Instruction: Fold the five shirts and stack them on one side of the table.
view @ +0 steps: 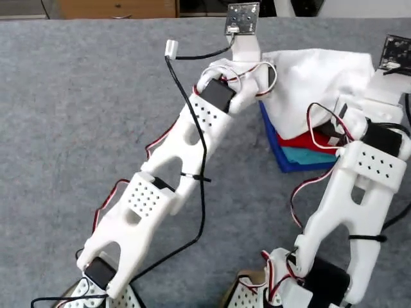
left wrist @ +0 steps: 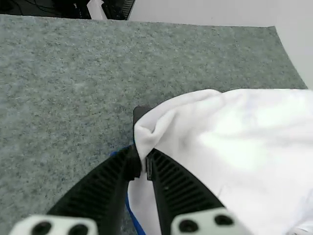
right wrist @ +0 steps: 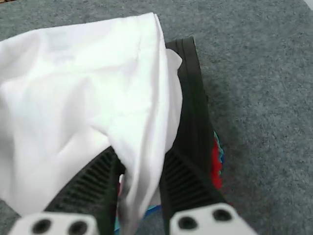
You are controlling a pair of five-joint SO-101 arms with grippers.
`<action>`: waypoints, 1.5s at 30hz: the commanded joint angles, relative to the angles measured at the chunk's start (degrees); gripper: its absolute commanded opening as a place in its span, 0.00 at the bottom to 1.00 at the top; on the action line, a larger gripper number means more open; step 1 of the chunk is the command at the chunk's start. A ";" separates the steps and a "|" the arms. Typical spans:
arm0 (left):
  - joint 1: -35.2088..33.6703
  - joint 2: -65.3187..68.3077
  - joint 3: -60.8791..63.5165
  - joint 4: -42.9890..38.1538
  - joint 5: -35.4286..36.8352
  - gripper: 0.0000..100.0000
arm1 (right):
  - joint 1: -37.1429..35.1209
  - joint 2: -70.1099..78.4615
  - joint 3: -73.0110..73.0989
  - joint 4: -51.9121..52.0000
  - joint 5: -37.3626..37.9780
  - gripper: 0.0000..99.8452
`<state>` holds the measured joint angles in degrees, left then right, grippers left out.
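Note:
A white shirt [view: 314,80] lies bunched and partly lifted over a folded stack at the far right of the table, where red [view: 308,139], teal [view: 307,154] and blue [view: 292,165] layers show. My left gripper [view: 262,76] is at the white shirt's left edge. In the left wrist view, the left gripper [left wrist: 142,165] is shut on a fold of the white shirt [left wrist: 234,147]. My right gripper [view: 343,114] is at the shirt's right side. In the right wrist view, the right gripper [right wrist: 144,152] is shut on the white shirt [right wrist: 83,93], with the red shirt [right wrist: 215,164] below.
Grey felt [view: 83,109] covers the table, with wide free room to the left and front of the stack. A wooden cabinet [view: 115,9] stands past the far edge. The left arm's cable hangs over the middle of the table.

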<state>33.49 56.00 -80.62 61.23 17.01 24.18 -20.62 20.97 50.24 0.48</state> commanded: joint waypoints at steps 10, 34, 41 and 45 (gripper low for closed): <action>4.57 -0.31 -0.79 -8.18 0.26 0.02 | 2.07 -0.13 -0.22 -7.12 0.53 0.00; 0.70 -2.51 -0.97 -2.29 2.64 0.14 | 2.95 -0.48 2.24 -10.46 6.33 0.41; -6.68 -7.96 -1.49 1.85 2.64 0.10 | 2.59 -0.57 1.01 -9.93 6.86 0.11; -11.25 -10.15 -1.58 8.44 -0.09 0.02 | 2.51 -0.57 0.22 -9.85 8.62 0.03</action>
<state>25.58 50.99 -79.30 65.36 19.47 26.55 -20.53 23.60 40.92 8.40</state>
